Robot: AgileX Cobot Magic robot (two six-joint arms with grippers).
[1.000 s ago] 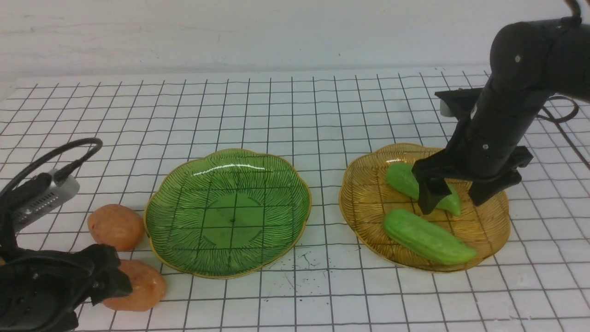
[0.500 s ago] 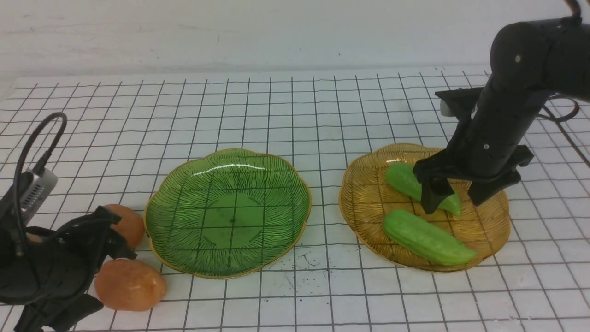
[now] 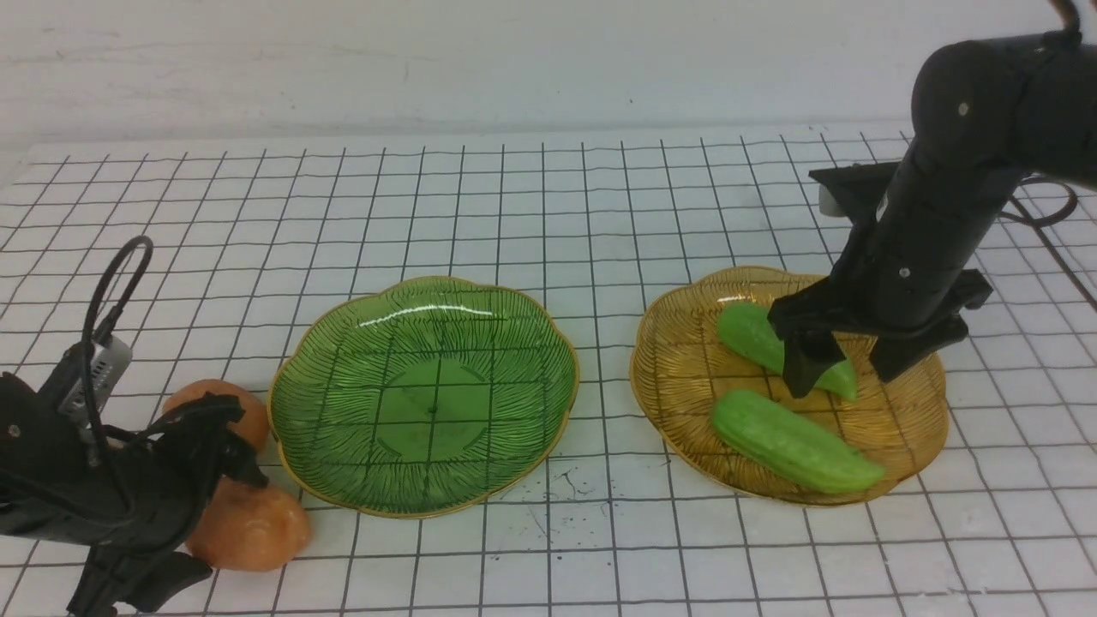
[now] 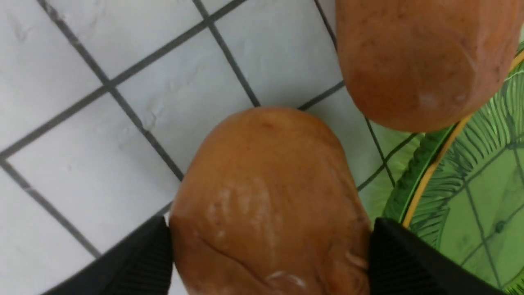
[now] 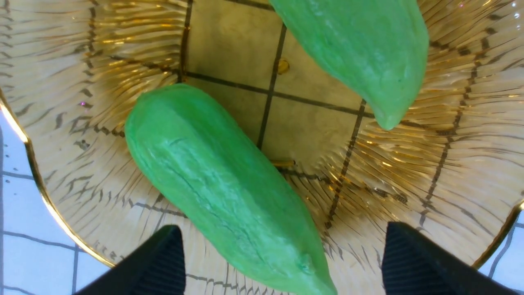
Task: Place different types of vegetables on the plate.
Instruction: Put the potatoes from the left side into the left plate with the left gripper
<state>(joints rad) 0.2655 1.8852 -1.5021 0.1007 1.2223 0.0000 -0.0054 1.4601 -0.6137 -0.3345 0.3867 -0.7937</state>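
White table [image 3: 548,197] with a black grid, plain whitish wall [image 3: 514,60] behind. Some dark scuffs [image 3: 561,488] on the table just in front of the green plate [image 3: 276,386], which holds nothing. My left gripper [image 3: 224,521] is low at the near left, jaws spread wide, straddling the near potato [image 3: 261,536], fingers right at its sides; it lies on the table. The far potato [image 3: 248,416] is just behind, beside the green plate's rim. My right gripper [image 3: 844,381] hangs over the amber plate [image 3: 641,368], jaws released, gripping nothing, tips either side of the near cucumber. The far cucumber lies on the same plate, apart from it.
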